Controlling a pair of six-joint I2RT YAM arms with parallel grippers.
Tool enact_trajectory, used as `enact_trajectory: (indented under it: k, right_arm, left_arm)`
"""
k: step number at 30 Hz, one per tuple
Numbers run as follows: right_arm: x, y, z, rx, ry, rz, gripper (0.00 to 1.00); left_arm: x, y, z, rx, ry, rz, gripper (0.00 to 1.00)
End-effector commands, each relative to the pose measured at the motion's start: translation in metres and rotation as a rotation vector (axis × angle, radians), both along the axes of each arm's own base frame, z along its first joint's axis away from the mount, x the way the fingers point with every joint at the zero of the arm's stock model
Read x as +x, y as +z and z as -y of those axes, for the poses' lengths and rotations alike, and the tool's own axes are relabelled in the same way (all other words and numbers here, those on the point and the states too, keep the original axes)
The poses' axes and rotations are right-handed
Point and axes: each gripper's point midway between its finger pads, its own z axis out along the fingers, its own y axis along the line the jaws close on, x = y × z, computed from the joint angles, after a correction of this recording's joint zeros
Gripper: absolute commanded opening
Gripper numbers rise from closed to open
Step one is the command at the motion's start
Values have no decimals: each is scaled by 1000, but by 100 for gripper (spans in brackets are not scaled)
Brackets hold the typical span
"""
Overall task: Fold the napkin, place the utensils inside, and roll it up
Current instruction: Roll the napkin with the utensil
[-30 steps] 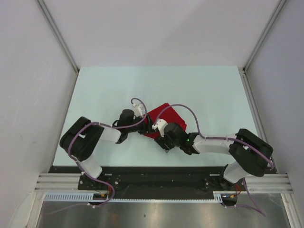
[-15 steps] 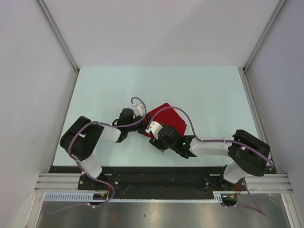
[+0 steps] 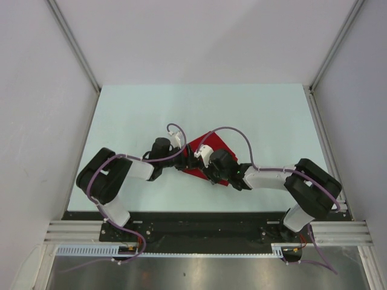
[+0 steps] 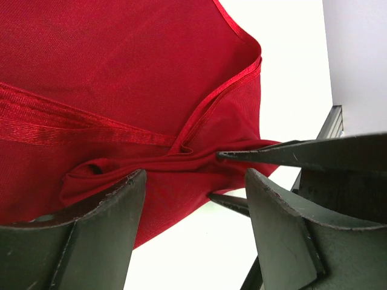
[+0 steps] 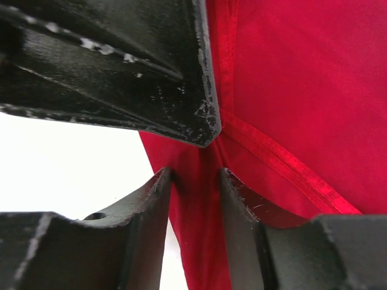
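Item: napkin, plain bright red cloth with a stitched hem band
Location: on the pale table, near-centre, just ahead of both arms and partly hidden under their wrists in the top view
Condition: lying in overlapping layers, with one hemmed edge crossing another; near corner gathered into a creased, bunched ridge
Left gripper: fingers spread well apart, one on each side of the bunched ridge, tips low over the cloth; whether they touch it cannot be told
Right gripper: fingers drawn close together with a strip of red cloth filling the narrow gap between them, closing on the napkin at its near corner
Relation of grippers: just beside each other at the same corner; the left wrist view shows the right arm's two thin fingertips still apart on either side of the cloth point, and the right wrist view shows a left finger immediately above its own tips
Table surface: bare pale area shows beside the near corner in both wrist views
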Motion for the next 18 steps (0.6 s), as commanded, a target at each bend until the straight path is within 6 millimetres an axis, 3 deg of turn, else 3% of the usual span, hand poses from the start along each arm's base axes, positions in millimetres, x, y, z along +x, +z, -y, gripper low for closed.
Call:
enact_trajectory:
  k: [1, 11, 18]
  right_arm:
    - [-8, -5, -8, 54, 34, -91, 41]
    - [-28, -45, 3, 2, -29, -274, 45]
    - [-44, -70, 13, -25, -89, -425, 29]
  left_arm:
    - [-9, -41, -23, 124, 48, -117, 74]
    - [-1, -28, -19, 96, 51, -93, 75]
    - [8, -9, -21, 59, 64, -51, 77]
